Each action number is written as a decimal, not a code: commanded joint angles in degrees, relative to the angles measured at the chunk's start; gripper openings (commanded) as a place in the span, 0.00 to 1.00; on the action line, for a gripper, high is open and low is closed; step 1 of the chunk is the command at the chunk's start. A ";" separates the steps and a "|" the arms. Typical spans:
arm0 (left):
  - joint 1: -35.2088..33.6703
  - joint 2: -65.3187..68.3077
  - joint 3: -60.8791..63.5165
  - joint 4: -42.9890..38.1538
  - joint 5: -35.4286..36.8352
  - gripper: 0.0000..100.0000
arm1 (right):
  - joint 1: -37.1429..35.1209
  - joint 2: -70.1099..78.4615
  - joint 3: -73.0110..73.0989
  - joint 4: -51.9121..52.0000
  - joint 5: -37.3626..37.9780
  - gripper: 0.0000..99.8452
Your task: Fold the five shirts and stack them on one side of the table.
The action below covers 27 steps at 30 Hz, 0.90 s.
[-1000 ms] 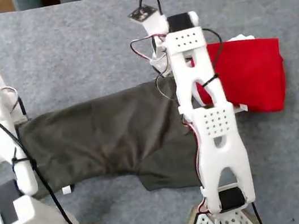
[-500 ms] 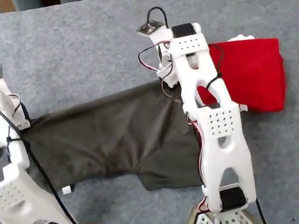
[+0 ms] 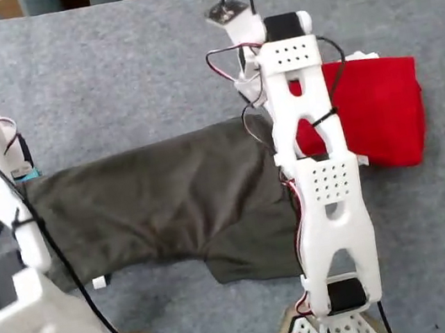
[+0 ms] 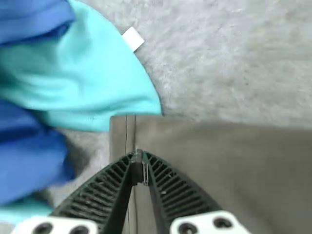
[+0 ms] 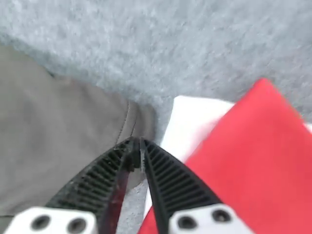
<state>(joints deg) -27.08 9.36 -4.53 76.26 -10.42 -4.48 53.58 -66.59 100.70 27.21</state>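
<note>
Surface (image 3: pixel 105 75): grey and carpet-like, with two white arms side by side at its near edge.
Olive shirt (image 3: pixel 160 202): lies spread across the middle of the surface between the two arms, wrinkled, with one part trailing toward the near edge.
Left tool (image 4: pixel 138 163): closed, its black ribbed fingers hovering empty above the stitched hem at the olive shirt's left end.
Right tool (image 5: pixel 138 151): closed, hovering empty above the olive shirt's right edge just beside the red shirt.
Red shirt (image 3: pixel 380 110): folded, lying right of the right arm on top of a white shirt (image 5: pixel 195 122).
Cyan shirt (image 4: pixel 73 83): loose on the surface, touching the olive shirt's left corner.
Blue shirt (image 4: pixel 29 151): bunched against the cyan shirt, by the left arm.
</note>
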 commanded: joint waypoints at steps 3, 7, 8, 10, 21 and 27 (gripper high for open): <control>-0.22 -12.40 6.46 4.31 -4.48 0.03 | -1.58 -9.89 5.67 0.70 0.35 0.01; -0.84 -18.37 17.63 2.46 -9.67 0.03 | -3.43 -22.99 25.19 0.35 0.53 0.01; -1.45 -19.43 20.62 1.23 -10.29 0.03 | -3.52 -25.98 29.93 -0.26 0.53 0.01; -1.89 -19.69 25.80 -0.88 -11.25 0.03 | -3.52 -30.73 38.46 -2.29 0.53 0.01; -2.95 -2.29 31.16 -9.32 -12.22 0.03 | -1.58 -33.63 71.16 -27.08 0.44 0.01; -3.74 1.49 28.62 -9.58 -12.13 0.03 | 5.01 -29.49 73.45 -30.24 3.96 0.01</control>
<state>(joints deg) -29.98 9.80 25.45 67.91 -21.85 -2.81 23.78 6.64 71.43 29.58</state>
